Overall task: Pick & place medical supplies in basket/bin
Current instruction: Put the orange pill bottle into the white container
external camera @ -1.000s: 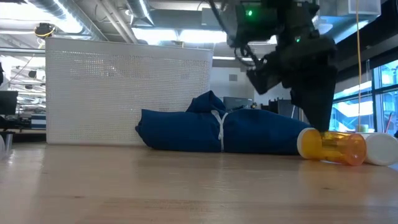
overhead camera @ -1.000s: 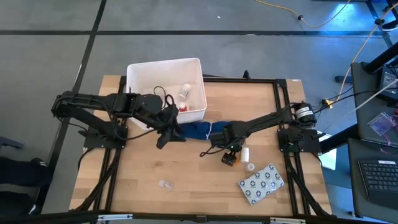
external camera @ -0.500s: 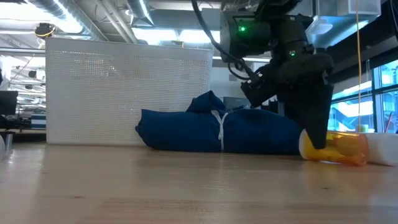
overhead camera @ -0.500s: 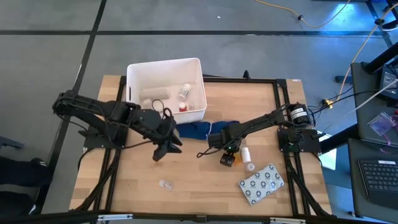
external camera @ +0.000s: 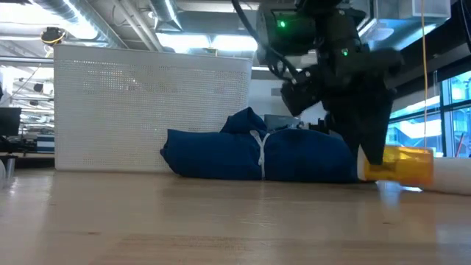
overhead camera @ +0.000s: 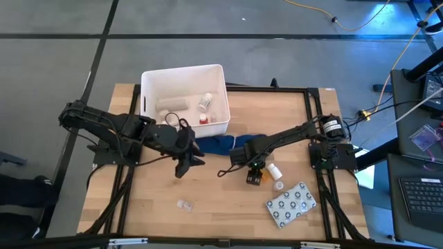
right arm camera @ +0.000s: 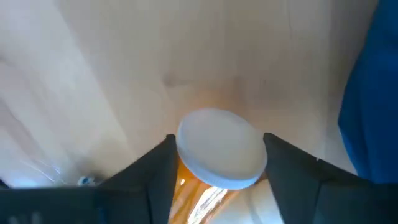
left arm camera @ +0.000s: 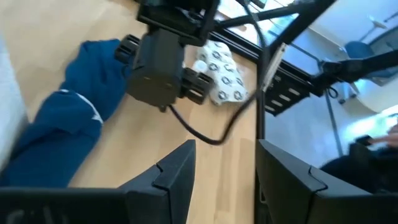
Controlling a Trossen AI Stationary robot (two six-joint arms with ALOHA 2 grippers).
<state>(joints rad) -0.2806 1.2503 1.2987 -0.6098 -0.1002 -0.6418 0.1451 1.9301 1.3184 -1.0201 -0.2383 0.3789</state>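
The orange pill bottle [external camera: 403, 165] with its white cap [right arm camera: 221, 155] lies right of the dark blue cloth [overhead camera: 218, 144], and my right gripper [overhead camera: 254, 175] is shut on it from above. My left gripper [overhead camera: 185, 167] hangs open over bare wood left of the cloth, nothing between its fingers [left arm camera: 177, 171]. The white bin [overhead camera: 149, 86] at the far left holds a gauze roll [overhead camera: 172, 105] and vials [overhead camera: 205, 104]. A grey dotted blister pack [overhead camera: 291, 204], two small white items [overhead camera: 277, 177] and a clear vial [overhead camera: 184, 205] lie on the table. My right gripper pinches the bottle's capped end [right arm camera: 186, 171] between its two fingers, one on each side. The fingers come steeply from above and lie across the bottle. In the low view a finger [external camera: 372, 147] covers that end, and the orange body sticks out level to one side, low over the table.
The blue cloth lies between the two grippers, just in front of the bin's near wall [external camera: 147, 110]. The table's black frame rails [overhead camera: 315, 124] run along the edges. Bare wood stretches between the clear vial and the blister pack.
My right gripper's fingers have closed in on the bottle's capped end while the wrist rolled and sank a little; the bottle has gone from slanted on the table to level. My left gripper has barely moved.
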